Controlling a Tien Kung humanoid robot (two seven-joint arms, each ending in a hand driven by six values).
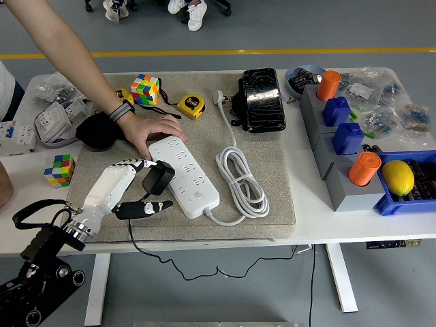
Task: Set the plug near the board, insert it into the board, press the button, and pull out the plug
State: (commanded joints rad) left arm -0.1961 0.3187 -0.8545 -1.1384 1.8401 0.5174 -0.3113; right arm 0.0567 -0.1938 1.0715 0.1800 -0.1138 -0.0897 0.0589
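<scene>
A chunky black plug (158, 177) with a thin black cord (146, 251) trailing off over the table's near edge sits between the fingers of the robot's white-shelled left hand (129, 185), just off the nine-o'clock side of a long white plastic power board (184, 174) that lies slanted on a grey felt mat (272, 184). The hand is open around the plug, index finger hooked over its top and thumb (146, 208) stretched out beneath, and the plug appears to touch or nearly touch the board's left edge; whether its pins face a socket cannot be made out. At eleven o'clock from the plug a person's bare hand (151, 128), a dark watch on the wrist, presses down on the board's far end, seemingly to steady it. The board's own white cable (240, 174) lies coiled at three o'clock. By this reckoning the approach step is all but complete and insertion is the step in hand. The next move calls for lifting the plug over a row of sockets, squaring its pins to the slots and pushing straight down without skidding the board. The right arm is out of view.
</scene>
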